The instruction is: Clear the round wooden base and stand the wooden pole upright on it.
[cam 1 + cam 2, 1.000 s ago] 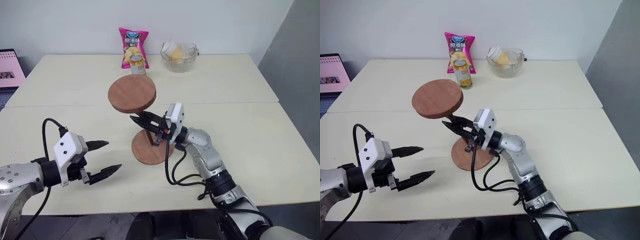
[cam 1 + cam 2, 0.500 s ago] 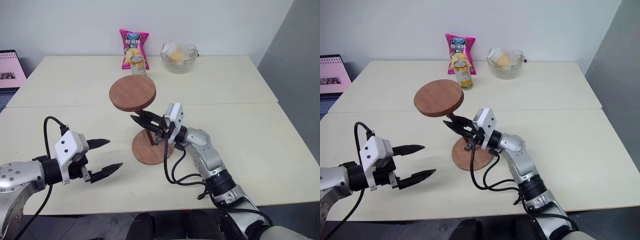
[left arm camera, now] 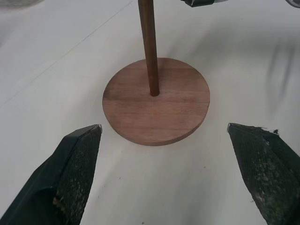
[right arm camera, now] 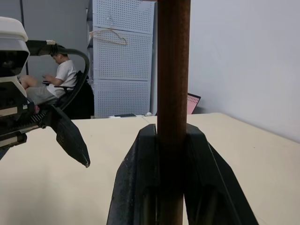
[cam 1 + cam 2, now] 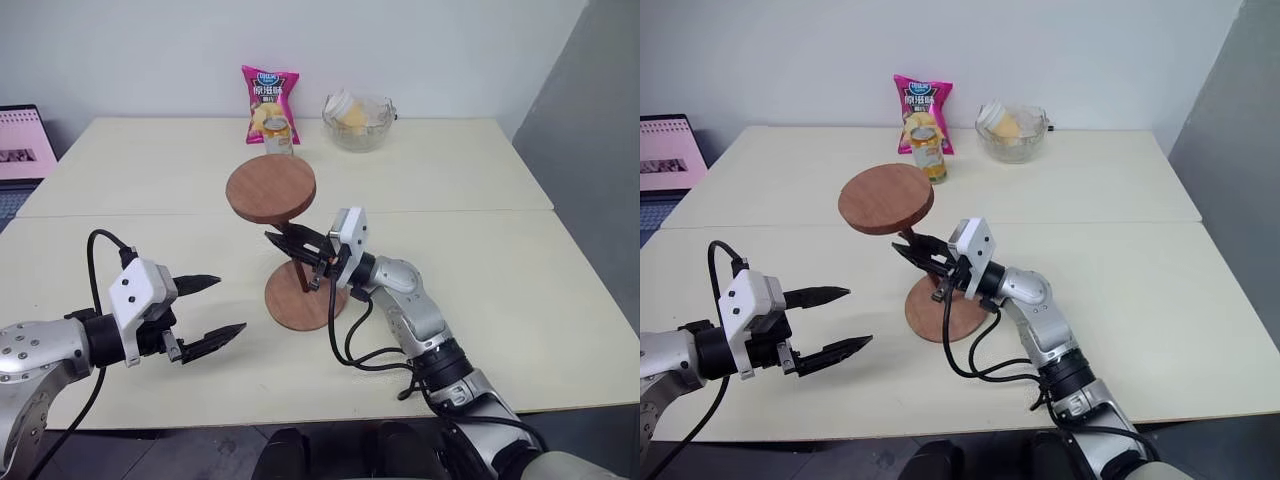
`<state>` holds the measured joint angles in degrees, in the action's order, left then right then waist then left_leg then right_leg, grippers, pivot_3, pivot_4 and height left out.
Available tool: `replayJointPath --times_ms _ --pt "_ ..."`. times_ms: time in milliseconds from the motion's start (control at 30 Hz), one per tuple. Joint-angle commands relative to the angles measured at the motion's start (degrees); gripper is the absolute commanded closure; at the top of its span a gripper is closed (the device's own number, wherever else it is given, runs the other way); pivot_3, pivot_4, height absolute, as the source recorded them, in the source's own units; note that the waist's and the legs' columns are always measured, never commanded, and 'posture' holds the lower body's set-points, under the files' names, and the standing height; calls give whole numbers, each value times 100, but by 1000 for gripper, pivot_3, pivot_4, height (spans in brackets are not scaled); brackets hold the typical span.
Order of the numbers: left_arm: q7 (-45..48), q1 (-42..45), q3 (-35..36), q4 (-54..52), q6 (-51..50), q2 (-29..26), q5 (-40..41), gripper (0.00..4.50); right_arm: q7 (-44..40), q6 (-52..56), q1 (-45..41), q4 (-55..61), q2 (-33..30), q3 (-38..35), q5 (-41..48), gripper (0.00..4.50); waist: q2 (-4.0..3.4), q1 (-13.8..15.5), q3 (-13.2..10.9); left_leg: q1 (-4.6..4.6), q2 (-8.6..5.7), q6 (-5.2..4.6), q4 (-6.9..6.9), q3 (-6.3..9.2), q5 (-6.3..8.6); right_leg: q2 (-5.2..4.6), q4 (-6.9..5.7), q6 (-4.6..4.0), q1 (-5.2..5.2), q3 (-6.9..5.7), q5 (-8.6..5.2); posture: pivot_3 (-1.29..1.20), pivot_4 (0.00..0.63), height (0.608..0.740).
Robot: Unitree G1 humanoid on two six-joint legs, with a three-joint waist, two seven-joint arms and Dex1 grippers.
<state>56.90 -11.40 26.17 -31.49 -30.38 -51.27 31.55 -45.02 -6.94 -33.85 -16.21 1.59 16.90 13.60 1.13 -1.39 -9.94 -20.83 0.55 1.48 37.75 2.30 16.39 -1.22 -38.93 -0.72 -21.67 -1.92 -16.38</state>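
- Two cream tables [image 5: 480, 190] pushed together, seam running left to right across the middle.
- Round wooden base [image 5: 303, 297] flat on the near table, just short of the seam, roughly centred between left and right edges; top bare apart from the pole.
- Wooden pole [image 3: 149, 44] standing in the base's centre hole, leaning slightly toward the far edge; smaller disc [image 5: 270, 188] on its top end, tilted a little.
- Right gripper [image 5: 290, 245] clamped on the pole about midway up, reaching in from the right; in the right wrist view both fingers [image 4: 140, 187] pressed tight against the rod.
- Left gripper [image 5: 210, 312] hanging above the near table, left of the base and apart from it, jaws spread wide, nothing between them; aimed at the base in the left wrist view.
- Glass bowl [image 5: 358, 118] with pale contents near the far edge, right of centre.
- Pink snack bag [image 5: 266, 92] upright at the far edge, just left of the bowl.
- Can [image 5: 927, 152] right in front of the bag, partly hidden behind the pole's top disc in the left eye view.
- Pink calendar-like card [image 5: 25, 142] off the far-left corner.
- Seated person [image 4: 49, 82] far back in the right wrist view, by perforated panels.
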Motion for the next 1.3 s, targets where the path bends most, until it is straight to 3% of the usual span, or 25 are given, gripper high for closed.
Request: replayJointPath --times_ms 33,467,667,1300 --pt "-14 5 155 -71 36 -13 107 0 -33 314 306 -706 -349 104 -405 4242 -3 8 20 0 0 0 0 0 0 0 0 0 1 0 0 0 150 740" --pt "-60 123 151 -30 -3 11 193 0 138 695 346 -1061 -580 253 -575 4242 -32 41 103 19 -2 0 -5 1 1 -2 5 -13 20 0 -11 0 150 740" --pt "-63 62 133 -36 19 6 182 0 167 700 370 -1175 -649 217 -571 4242 -37 109 130 101 -9 0 -73 -9 1 -8 45 1 54 11 -35 0 150 740" --pt "-133 165 80 0 -93 -58 362 0 -169 686 611 -886 -825 102 -320 4242 -63 157 186 97 -5 0 -102 -1 2 -8 92 -21 60 2 -52 0 150 740"
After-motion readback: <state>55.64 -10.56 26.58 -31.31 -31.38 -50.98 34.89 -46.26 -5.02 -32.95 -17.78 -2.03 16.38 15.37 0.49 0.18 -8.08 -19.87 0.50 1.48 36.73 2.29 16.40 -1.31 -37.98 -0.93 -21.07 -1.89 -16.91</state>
